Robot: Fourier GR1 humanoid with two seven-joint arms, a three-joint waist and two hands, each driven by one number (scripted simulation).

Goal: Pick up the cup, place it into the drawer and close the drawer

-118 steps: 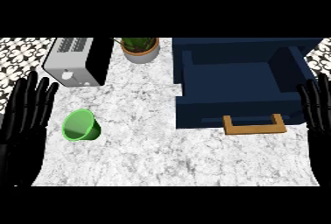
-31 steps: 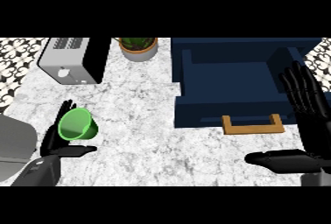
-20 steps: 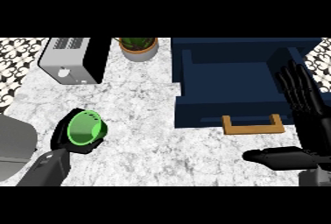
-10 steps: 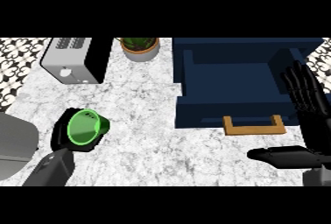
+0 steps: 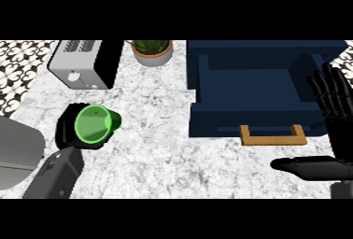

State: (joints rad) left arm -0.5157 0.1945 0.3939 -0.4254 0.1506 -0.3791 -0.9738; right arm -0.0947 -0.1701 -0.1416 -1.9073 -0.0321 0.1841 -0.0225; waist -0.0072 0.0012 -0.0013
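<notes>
L hand (image 5: 64, 130) curled round green cup (image 5: 93, 123) from its side, mouth up, at left of counter (image 5: 158, 156), well apart from open drawer (image 5: 255, 88). R hand (image 5: 338, 144) open, fingers straight, near handle (image 5: 272, 136), prob. staged for closing.

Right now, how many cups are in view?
1. The round green cup is gripped by the left robot hand, over the left side of the white marble counter. The open dark blue drawer shows none inside, though its near wall may hide a little.
</notes>
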